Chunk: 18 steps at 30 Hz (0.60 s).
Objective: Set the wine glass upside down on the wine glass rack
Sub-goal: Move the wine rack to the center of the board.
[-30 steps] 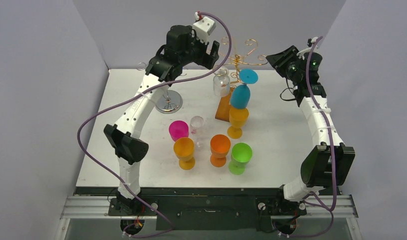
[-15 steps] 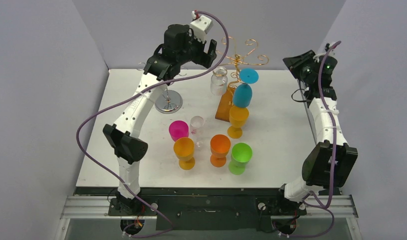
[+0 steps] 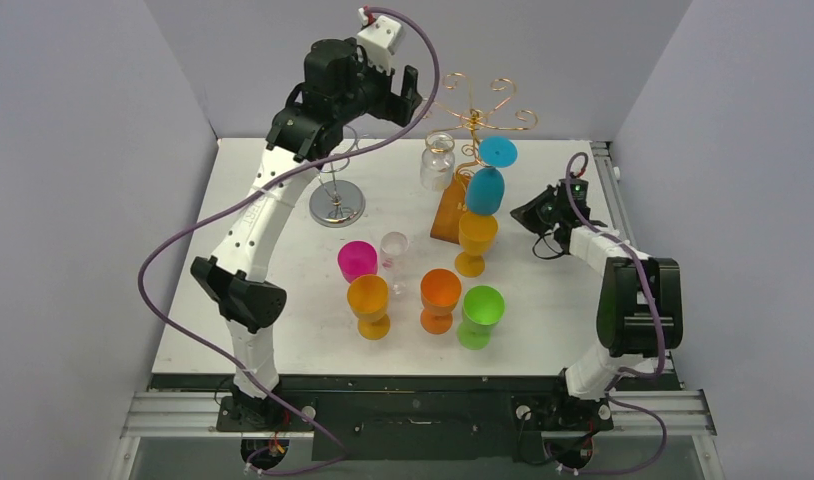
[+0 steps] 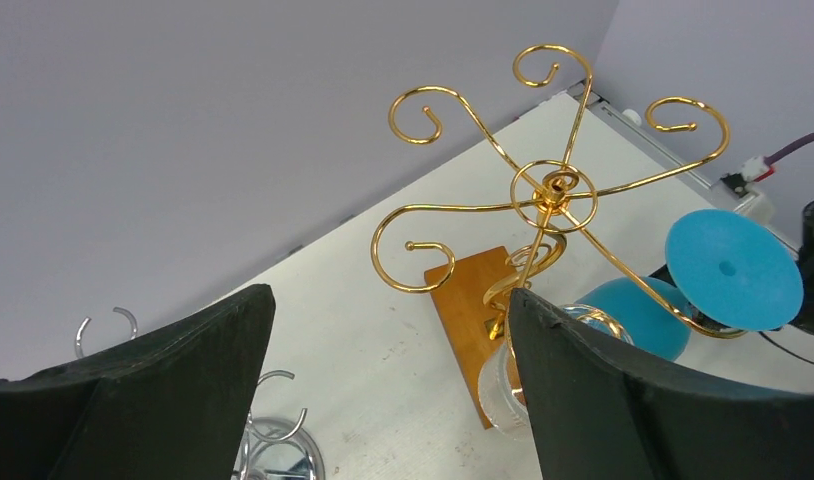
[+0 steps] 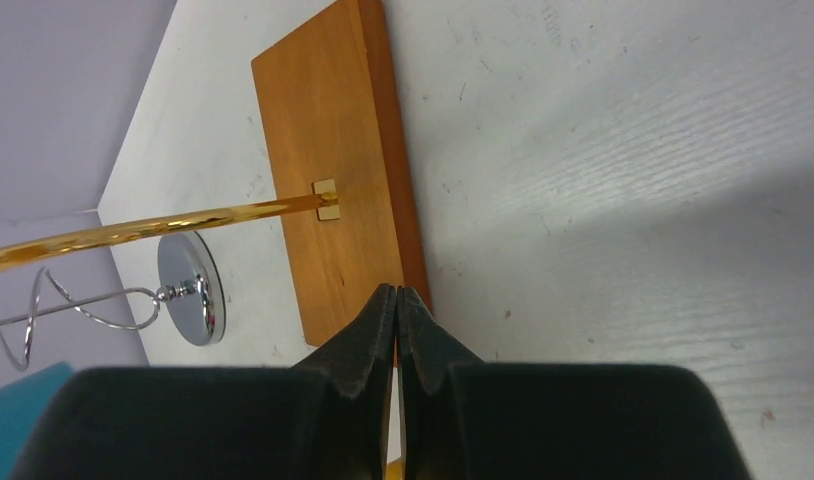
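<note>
walls (image 3: 73,150): plain lilac-grey, three sides | table (image 3: 553,318): white, scuffed | near edge: aluminium rail (image 3: 173,420)

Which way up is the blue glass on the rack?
Upside down: the blue glass hangs bowl down, foot up in the gold rack.

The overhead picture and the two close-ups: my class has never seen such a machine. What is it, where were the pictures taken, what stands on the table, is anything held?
Two robot arms, the left arm and the right arm, at a table. One camera looks down from above; each wrist carries another, looking past its own jaws. A gold rack holds a blue glass and a clear glass upside down; coloured glasses and a silver stand stand nearby. Left jaws open, right shut, nothing held.
</note>
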Each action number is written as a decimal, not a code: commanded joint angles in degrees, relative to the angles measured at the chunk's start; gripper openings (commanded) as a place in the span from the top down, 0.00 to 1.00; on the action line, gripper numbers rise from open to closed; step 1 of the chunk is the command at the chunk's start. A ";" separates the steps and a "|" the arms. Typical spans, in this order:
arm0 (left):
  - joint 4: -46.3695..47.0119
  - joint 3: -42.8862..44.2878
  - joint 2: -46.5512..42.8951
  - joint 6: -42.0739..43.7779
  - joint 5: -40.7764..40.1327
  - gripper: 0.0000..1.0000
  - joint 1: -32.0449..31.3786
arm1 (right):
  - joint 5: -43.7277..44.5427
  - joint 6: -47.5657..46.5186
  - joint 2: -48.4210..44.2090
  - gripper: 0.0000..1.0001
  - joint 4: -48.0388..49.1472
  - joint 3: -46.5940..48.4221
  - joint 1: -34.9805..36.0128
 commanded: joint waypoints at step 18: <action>2.88 -2.00 -10.09 -1.21 -2.26 0.13 2.12 | 3.82 12.27 15.15 1.00 18.45 -3.85 12.20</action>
